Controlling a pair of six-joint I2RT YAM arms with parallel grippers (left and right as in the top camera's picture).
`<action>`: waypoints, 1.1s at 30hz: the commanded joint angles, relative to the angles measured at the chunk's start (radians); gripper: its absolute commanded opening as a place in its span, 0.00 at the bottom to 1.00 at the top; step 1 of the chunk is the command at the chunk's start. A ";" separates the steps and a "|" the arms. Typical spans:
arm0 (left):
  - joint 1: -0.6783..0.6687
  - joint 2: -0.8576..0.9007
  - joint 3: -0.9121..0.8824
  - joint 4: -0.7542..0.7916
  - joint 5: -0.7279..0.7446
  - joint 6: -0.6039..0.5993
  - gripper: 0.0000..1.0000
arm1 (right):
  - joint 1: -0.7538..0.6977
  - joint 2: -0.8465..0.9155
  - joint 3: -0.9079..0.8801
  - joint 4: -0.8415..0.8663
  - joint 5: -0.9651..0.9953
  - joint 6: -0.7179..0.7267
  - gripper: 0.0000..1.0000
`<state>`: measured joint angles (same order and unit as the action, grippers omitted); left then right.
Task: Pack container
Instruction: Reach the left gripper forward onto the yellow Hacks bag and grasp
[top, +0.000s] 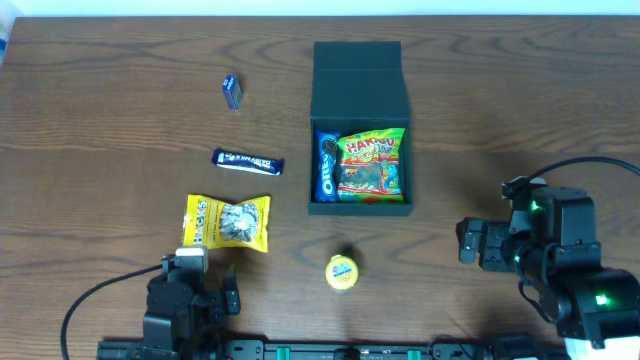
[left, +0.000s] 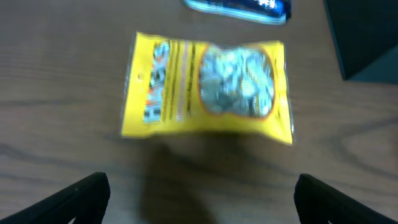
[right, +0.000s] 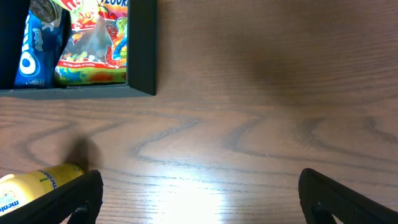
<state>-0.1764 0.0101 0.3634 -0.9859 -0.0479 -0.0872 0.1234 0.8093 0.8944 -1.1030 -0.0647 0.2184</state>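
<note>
The dark teal container (top: 360, 207) stands open at the table's middle, its lid (top: 358, 75) laid back. Inside lie a blue Oreo pack (top: 326, 165) and a Haribo gummy bag (top: 373, 163); both also show in the right wrist view, the Oreo pack (right: 34, 53) and the gummy bag (right: 93, 43). A yellow snack bag (top: 227, 222) lies left of the container, just ahead of my open, empty left gripper (left: 199, 199). A yellow round tin (top: 342, 272) sits in front of the container. My right gripper (right: 199, 199) is open and empty, right of the tin (right: 37, 183).
A dark blue bar (top: 248, 160) and a small blue packet (top: 232, 92) lie on the wooden table (top: 500, 110) left of the container. The bar's end shows at the top of the left wrist view (left: 239, 7). Cables run from both arms at the front edge.
</note>
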 joint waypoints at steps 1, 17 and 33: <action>0.006 -0.006 -0.015 0.075 0.005 0.009 0.96 | -0.008 -0.007 -0.006 -0.002 -0.007 -0.015 0.99; 0.006 -0.005 -0.008 0.171 0.339 -0.251 0.96 | -0.008 -0.007 -0.006 0.000 -0.008 -0.025 0.99; 0.006 0.525 0.481 0.020 0.172 -0.412 0.96 | -0.008 -0.007 -0.006 -0.005 -0.008 0.002 0.99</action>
<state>-0.1764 0.4053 0.7528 -0.9367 0.1493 -0.4648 0.1234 0.8093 0.8921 -1.1072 -0.0696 0.2085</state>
